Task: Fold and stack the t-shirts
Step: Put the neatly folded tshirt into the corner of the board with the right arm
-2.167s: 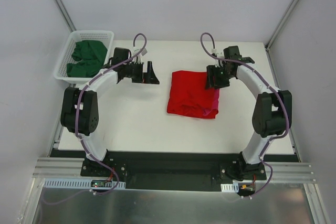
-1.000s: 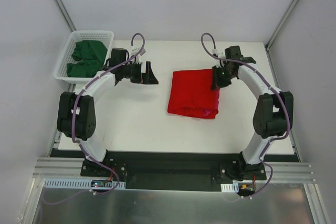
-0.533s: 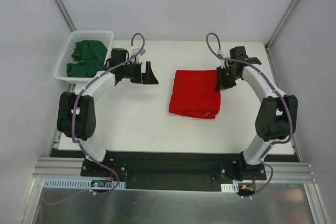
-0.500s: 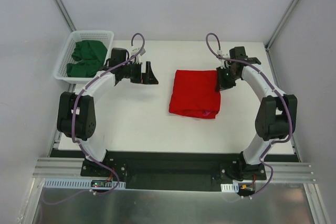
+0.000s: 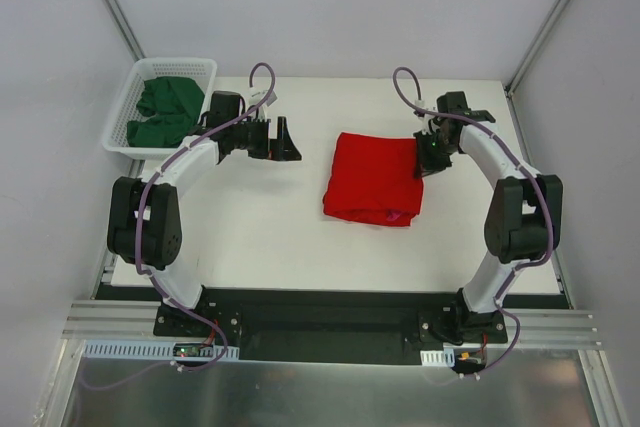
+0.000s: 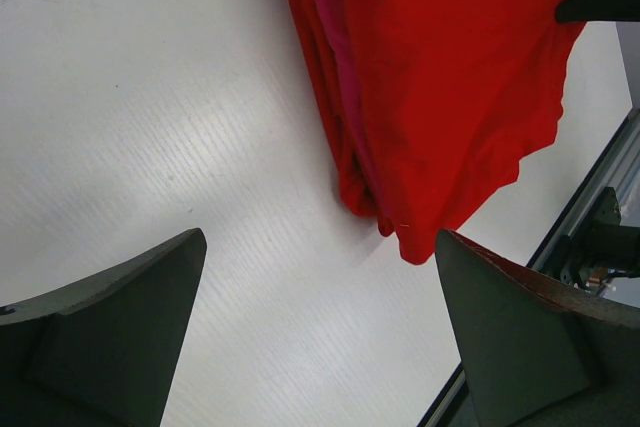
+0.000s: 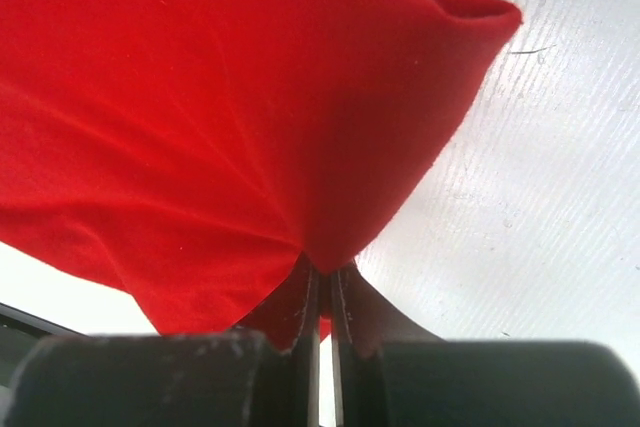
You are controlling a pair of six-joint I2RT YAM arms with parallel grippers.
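The white table point(image 5: 250, 237) runs from the arm bases at the near edge to the back wall. Right of its middle lies the folded red t-shirt point(image 5: 370, 175), its right edge held up off the table. At its near right corner a sliver of the magenta-pink t-shirt point(image 5: 400, 215) shows under the top red layer. The left wrist view shows that pink edge point(image 6: 335, 7) tucked between red folds.

Further back, the right gripper point(image 5: 428, 154) sits at the red shirt's far right edge. Its jaws are pinched together on a pleat of red cloth point(image 7: 200, 97), which draws to a point where the fingertips point(image 7: 320, 272) meet.

The left gripper point(image 5: 288, 140) hangs left of the red shirt and apart from it – jaws spread wide, nothing between them but bare table point(image 6: 318, 247).

At the far left corner stands the white lattice basket point(image 5: 123, 107), with the dark green t-shirts point(image 5: 165, 112) bundled inside – how many I cannot tell.
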